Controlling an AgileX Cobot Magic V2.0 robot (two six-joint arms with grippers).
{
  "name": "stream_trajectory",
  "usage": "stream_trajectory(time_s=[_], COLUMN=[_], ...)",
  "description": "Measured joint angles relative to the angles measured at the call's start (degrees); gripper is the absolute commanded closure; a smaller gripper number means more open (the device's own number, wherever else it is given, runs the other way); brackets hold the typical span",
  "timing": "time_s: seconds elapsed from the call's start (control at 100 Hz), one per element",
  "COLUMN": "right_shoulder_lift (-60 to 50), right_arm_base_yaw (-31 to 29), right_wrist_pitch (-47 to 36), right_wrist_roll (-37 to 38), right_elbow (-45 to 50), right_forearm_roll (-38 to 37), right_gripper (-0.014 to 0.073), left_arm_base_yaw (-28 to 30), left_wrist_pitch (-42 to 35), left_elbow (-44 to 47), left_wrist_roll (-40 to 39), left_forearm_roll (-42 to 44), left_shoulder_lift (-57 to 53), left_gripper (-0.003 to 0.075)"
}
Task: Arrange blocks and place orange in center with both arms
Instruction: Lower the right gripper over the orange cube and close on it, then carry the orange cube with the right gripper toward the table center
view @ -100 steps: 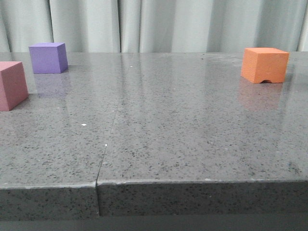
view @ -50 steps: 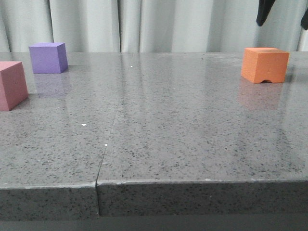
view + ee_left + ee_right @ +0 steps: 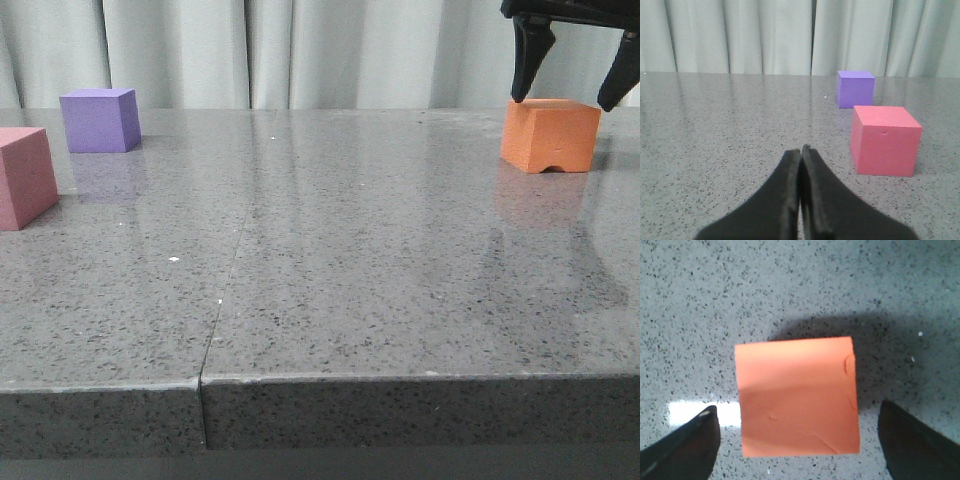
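Observation:
The orange block (image 3: 551,135) with an arched notch in its bottom edge stands at the far right of the table. My right gripper (image 3: 570,95) is open just above it, one finger over each side, not touching. From the right wrist the orange block (image 3: 797,402) lies between the spread fingers. The purple cube (image 3: 100,120) stands at the far left, the pink cube (image 3: 25,178) nearer at the left edge. In the left wrist view my left gripper (image 3: 801,150) is shut and empty, low over the table, short of the pink cube (image 3: 885,141) and purple cube (image 3: 855,88).
The grey speckled table (image 3: 320,290) has a seam running from its front edge back. A pale curtain (image 3: 300,50) hangs behind the table's far edge.
My right gripper has come down into the front view from the top right, from out of view to just above the orange block. The blocks have not moved.

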Motion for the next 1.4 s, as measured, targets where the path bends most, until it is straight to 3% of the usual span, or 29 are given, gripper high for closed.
stream_trajectory(time_s=[0.49, 0.72, 0.86, 1.4], right_shoulder_lift=[4.1, 4.1, 4.1, 4.2], right_arm_base_yaw=[0.0, 0.0, 0.0, 0.4], right_wrist_pitch=[-3.6, -4.0, -4.0, -1.4], right_wrist_roll=[-0.1, -0.1, -0.1, 0.2], right_elbow=[-0.2, -0.2, -0.4, -2.8], right_forearm_roll=[0.3, 0.4, 0.4, 1.7], right_gripper=[-0.0021, 0.027, 0.0351, 0.0351], left_arm_base_yaw=[0.0, 0.0, 0.0, 0.0], left_wrist_pitch=[0.0, 0.0, 0.0, 0.0], left_elbow=[0.0, 0.0, 0.0, 0.0], left_wrist_roll=[0.0, 0.0, 0.0, 0.0], left_forearm_roll=[0.0, 0.0, 0.0, 0.0], left_shoulder_lift=[0.0, 0.0, 0.0, 0.0], left_gripper=[0.0741, 0.0741, 0.0741, 0.0741])
